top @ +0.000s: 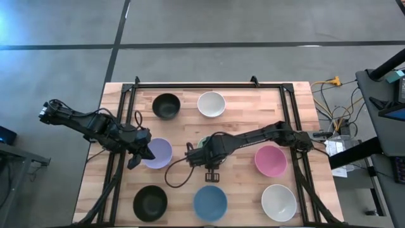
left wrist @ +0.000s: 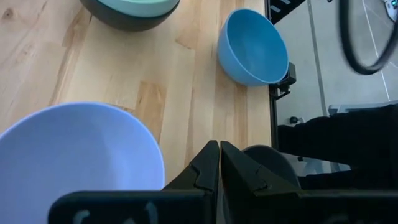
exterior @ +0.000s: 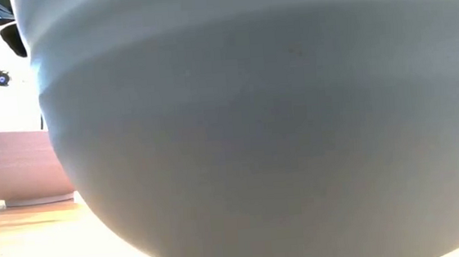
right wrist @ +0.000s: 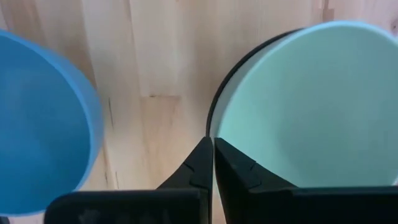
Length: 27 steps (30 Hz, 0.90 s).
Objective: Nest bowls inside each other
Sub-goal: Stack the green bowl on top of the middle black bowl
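Note:
Seven single bowls rest on their bases on the table: black (top: 166, 106), white (top: 211, 104), lavender (top: 157, 152), pink (top: 270, 160), black (top: 150, 202), blue (top: 210, 202) and white (top: 278, 202). A green bowl (right wrist: 311, 106) sits nested in a black bowl (right wrist: 214, 106), mostly hidden under the right arm in the high view. My left gripper (top: 135, 156) is shut beside the lavender bowl (left wrist: 74, 155), apart from it. My right gripper (top: 212, 172) is shut between the stack and the blue bowl (right wrist: 37, 106). My right gripper (right wrist: 213, 146) points down with its shut fingertips right at the rim of the black bowl (right wrist: 210, 127) that holds the green one. I cannot tell whether they touch it.
A white bowl (exterior: 278, 116) fills the low view, with the pink bowl (exterior: 19, 165) beside it. A black frame (top: 209, 84) runs along the table's far edge and sides. Bare wood (top: 243, 104) lies at the far right, by the white bowl.

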Available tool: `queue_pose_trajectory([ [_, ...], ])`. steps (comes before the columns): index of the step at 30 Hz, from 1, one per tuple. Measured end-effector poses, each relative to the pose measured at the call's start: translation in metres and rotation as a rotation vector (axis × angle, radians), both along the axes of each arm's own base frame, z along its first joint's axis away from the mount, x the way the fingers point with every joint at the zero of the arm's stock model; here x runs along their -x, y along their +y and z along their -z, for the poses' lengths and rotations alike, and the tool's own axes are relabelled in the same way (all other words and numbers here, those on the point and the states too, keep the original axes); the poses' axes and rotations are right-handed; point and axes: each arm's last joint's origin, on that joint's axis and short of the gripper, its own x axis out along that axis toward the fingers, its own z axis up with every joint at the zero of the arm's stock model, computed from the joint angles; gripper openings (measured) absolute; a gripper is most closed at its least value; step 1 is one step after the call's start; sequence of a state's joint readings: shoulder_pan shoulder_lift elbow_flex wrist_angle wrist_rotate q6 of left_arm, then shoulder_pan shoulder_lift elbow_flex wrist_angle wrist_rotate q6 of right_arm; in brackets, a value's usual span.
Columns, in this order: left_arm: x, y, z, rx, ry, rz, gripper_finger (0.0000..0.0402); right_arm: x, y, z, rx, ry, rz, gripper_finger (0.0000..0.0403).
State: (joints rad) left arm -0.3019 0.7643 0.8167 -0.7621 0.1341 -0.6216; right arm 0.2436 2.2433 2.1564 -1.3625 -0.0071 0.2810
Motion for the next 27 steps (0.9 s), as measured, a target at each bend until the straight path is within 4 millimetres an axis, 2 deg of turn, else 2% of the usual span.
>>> queue_pose_trajectory([
  [6, 0.0010, 0.0003, 0.0015, 0.000, 0.000, 0.001, 0.0000, 0.0012, -0.0003, 0.0077, 0.006, 0.025, 0.000, 0.0009],
  [27, 0.0015, 0.0005, 0.0011, -0.004, -0.007, 0.005, 0.0000, -0.0075, -0.0080, 0.0042, -0.015, -0.046, 0.021, 0.0009],
])
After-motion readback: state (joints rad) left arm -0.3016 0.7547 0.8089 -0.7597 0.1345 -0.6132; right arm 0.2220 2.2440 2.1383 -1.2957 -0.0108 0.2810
